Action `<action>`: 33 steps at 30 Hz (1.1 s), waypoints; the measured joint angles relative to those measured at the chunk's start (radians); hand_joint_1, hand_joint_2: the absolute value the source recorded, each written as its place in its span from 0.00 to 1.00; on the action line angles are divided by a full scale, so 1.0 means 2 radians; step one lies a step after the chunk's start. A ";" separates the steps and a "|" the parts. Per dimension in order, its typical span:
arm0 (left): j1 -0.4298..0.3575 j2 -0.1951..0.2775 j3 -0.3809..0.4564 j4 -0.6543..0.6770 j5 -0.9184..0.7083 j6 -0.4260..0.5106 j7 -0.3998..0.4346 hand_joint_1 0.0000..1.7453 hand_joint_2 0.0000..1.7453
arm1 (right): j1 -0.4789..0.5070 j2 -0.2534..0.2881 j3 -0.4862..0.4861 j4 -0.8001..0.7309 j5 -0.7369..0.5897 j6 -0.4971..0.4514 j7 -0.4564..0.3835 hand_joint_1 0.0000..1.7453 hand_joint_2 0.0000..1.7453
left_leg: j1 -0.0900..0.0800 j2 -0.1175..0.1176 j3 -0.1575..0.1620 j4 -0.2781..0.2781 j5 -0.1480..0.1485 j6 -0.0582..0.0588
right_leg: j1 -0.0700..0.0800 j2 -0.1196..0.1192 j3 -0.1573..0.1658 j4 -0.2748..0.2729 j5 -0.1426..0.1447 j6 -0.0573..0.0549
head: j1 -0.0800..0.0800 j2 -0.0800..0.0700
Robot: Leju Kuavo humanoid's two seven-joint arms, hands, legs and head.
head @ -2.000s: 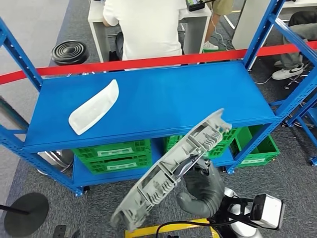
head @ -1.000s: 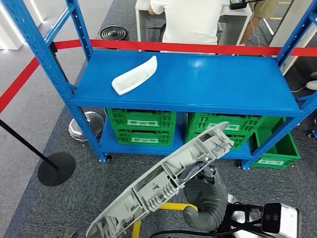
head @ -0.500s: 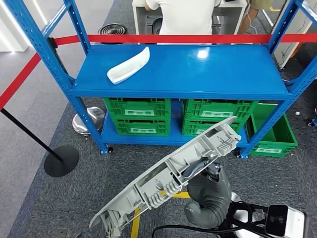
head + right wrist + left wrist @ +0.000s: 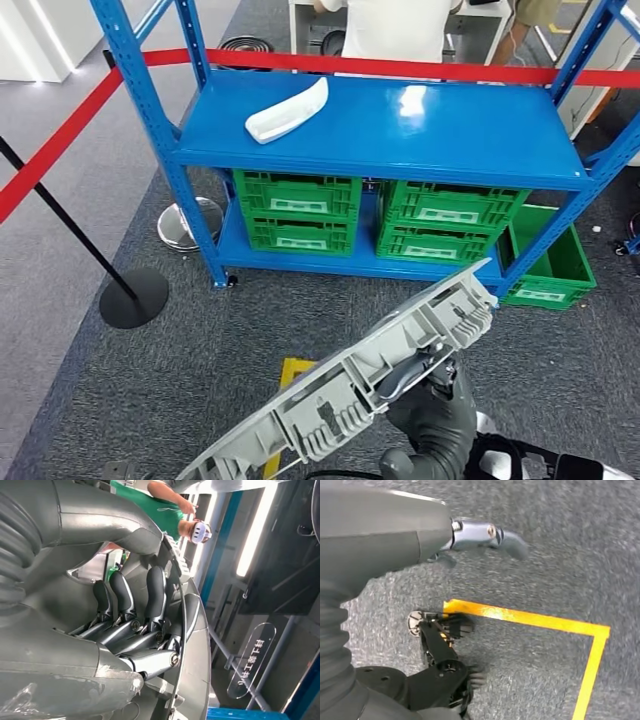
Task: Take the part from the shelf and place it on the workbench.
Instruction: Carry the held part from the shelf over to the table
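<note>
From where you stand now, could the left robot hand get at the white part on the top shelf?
Probably not. The left robot hand hangs low over the carpet, and the white part lies on the blue shelf well ahead across open floor. Nothing blocks the way; it just looks too far without stepping closer.

The part (image 4: 355, 385) looks like matt grey plastic with ribs. The shelf (image 4: 453, 130) is blue painted metal, glossy on its board. The white piece (image 4: 287, 112) at 11 o'clock seems smooth plastic. The crates (image 4: 298, 210) are green plastic. The floor (image 4: 189, 340) is rough grey carpet.
</note>
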 joint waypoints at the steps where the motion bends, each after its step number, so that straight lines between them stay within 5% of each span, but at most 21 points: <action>1: 0.000 0.000 0.000 0.000 0.001 0.000 0.000 0.00 1.00 | 0.001 0.000 0.000 0.000 0.000 0.000 0.000 1.00 1.00 | 0.000 0.000 -0.007 0.000 0.006 0.000 | 0.000 0.000 -0.003 0.027 -0.009 0.001 | 0.000 0.000; 3: 0.001 -0.001 0.000 0.000 0.001 0.000 0.000 0.00 1.00 | 0.002 -0.001 0.000 -0.001 0.000 -0.001 0.000 1.00 1.00 | 0.000 0.000 -0.021 0.001 0.016 -0.002 | 0.000 0.000 0.016 0.032 0.005 0.000 | 0.000 0.000; 5: 0.001 -0.001 0.000 0.000 0.001 0.000 0.000 0.00 1.00 | 0.002 -0.002 0.000 -0.002 0.000 -0.001 0.000 1.00 1.00 | 0.000 -0.001 -0.032 0.002 0.026 -0.006 | 0.000 0.001 0.069 -0.033 0.025 -0.002 | 0.000 0.000; 6: 0.001 -0.001 0.000 0.000 0.001 0.000 0.000 0.00 1.00 | 0.002 -0.002 0.000 -0.003 0.000 -0.001 -0.001 1.00 1.00 | 0.000 -0.001 -0.036 0.002 0.031 -0.009 | 0.000 0.002 0.096 -0.072 0.024 -0.003 | 0.000 0.000; 8: 0.001 -0.001 0.001 0.000 0.002 0.000 0.000 0.00 1.00 | 0.002 -0.002 0.001 -0.005 -0.001 -0.002 -0.002 1.00 1.00 | -0.001 -0.002 -0.039 0.002 0.039 -0.015 | 0.002 0.005 0.121 -0.116 0.015 -0.007 | 0.000 0.000; 11: 0.002 0.001 0.003 0.000 0.002 0.000 0.000 0.00 1.00 | 0.001 -0.002 0.001 -0.007 -0.002 -0.003 -0.003 1.00 1.00 | 0.001 -0.002 -0.043 0.002 0.045 -0.024 | 0.003 0.004 0.112 -0.117 0.024 -0.020 | 0.000 0.000; 13: 0.003 0.001 0.004 0.000 0.002 0.000 0.001 0.00 1.00 | 0.001 -0.002 0.001 -0.008 -0.002 -0.004 -0.004 1.00 1.00 | 0.001 -0.002 -0.056 0.028 0.011 -0.028 | 0.001 0.003 0.101 -0.118 0.035 -0.027 | -0.001 0.000; 16: 0.002 0.001 0.005 0.000 0.002 -0.001 0.001 0.00 1.00 | 0.001 -0.002 0.001 -0.012 -0.002 -0.006 -0.004 1.00 1.00 | 0.001 -0.002 -0.080 0.124 -0.059 -0.031 | 0.003 0.002 0.077 -0.117 0.055 -0.031 | -0.002 0.000; 18: 0.002 0.001 0.006 0.000 0.002 -0.001 0.001 0.00 1.00 | 0.001 -0.002 0.001 -0.013 -0.001 -0.007 -0.005 1.00 1.00 | 0.001 -0.002 -0.072 0.147 -0.052 -0.031 | 0.004 0.001 0.061 -0.116 0.067 -0.031 | -0.002 0.000; 20: 0.001 0.002 0.006 0.000 0.001 -0.001 0.001 0.00 1.00 | 0.001 -0.002 0.001 -0.014 -0.001 -0.009 -0.004 1.00 1.00 | 0.001 -0.002 -0.033 0.106 -0.026 -0.028 | 0.004 0.001 0.048 -0.115 0.078 -0.029 | -0.002 0.000; 23: -0.003 0.003 0.006 0.000 0.000 -0.001 0.001 0.00 1.00 | -0.001 -0.002 0.002 -0.017 -0.001 -0.012 -0.003 1.00 1.00 | -0.001 -0.002 0.035 0.007 -0.030 -0.021 | 0.006 0.000 0.036 -0.114 0.093 -0.023 | -0.002 0.000; 26: -0.003 0.002 0.006 0.000 -0.003 -0.002 0.000 0.00 1.00 | -0.002 -0.002 0.004 -0.018 -0.002 -0.014 -0.002 1.00 1.00 | -0.003 -0.001 0.035 -0.009 -0.025 -0.011 | 0.004 -0.001 0.030 -0.117 0.105 -0.014 | -0.003 0.000; 28: -0.001 0.002 0.006 0.000 -0.003 -0.003 0.000 0.00 1.00 | -0.002 -0.003 0.005 -0.018 -0.002 -0.015 -0.002 1.00 1.00 | -0.002 0.000 0.025 -0.010 -0.014 -0.004 | 0.003 0.001 0.020 -0.095 0.076 -0.008 | -0.002 0.000; 31: -0.001 0.002 0.007 0.000 -0.004 -0.003 0.000 0.00 1.00 | -0.002 -0.003 0.005 -0.018 -0.003 -0.017 -0.002 1.00 1.00 | -0.001 0.001 0.006 -0.009 0.003 -0.001 | 0.001 0.001 -0.002 0.001 0.007 -0.001 | 0.001 0.000; 33: -0.001 0.002 0.007 0.000 -0.005 -0.003 0.000 0.00 1.00 | -0.002 -0.003 0.005 -0.018 -0.005 -0.020 -0.002 1.00 1.00 | -0.001 0.001 -0.009 -0.008 0.014 -0.003 | 0.000 0.001 0.006 0.029 0.008 0.000 | 0.001 0.000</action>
